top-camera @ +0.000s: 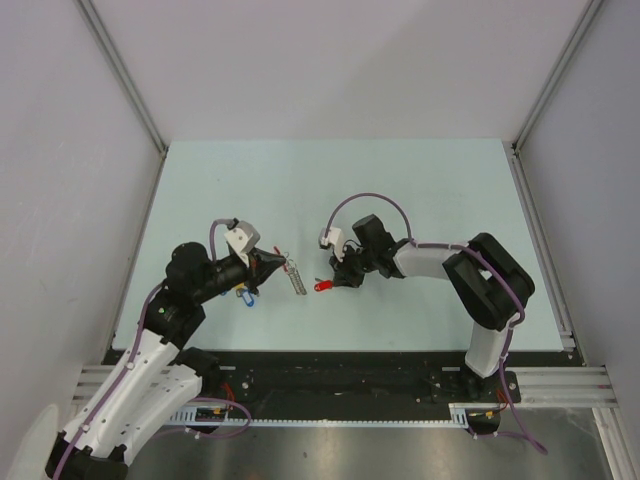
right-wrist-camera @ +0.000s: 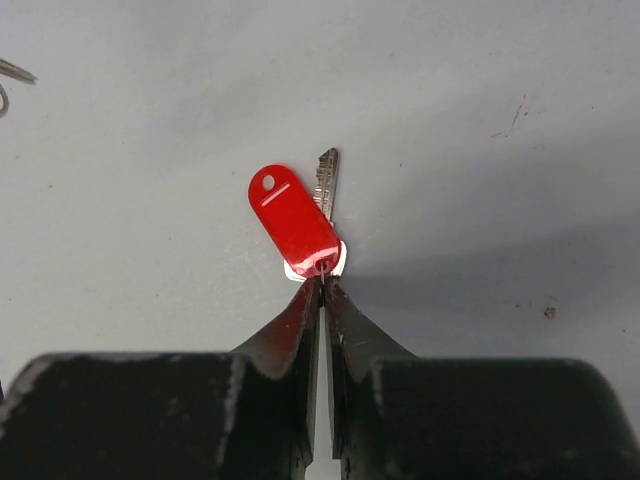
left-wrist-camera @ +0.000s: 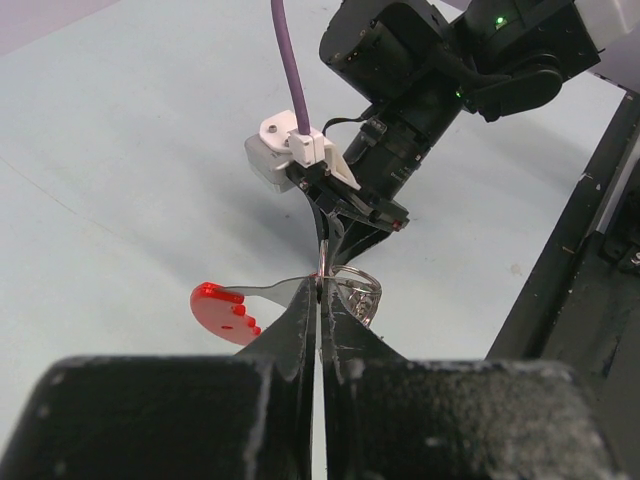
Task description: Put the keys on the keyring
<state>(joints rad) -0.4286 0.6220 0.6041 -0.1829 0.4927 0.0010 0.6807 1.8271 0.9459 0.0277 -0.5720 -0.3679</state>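
The left tool is closed on the keyring at the middle of the tabletop; the right tool clamps a red key beside it; perhaps a blue key lies under the left arm

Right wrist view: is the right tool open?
No, the right tool is pinched shut on the red tag, a silvery key behind it.

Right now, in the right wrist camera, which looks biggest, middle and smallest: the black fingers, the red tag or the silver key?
Biggest: black fingers, though they sit nearest the camera, so that is unsure.
Middle: red tag.
Smallest: silver key, partly hidden behind the tag.
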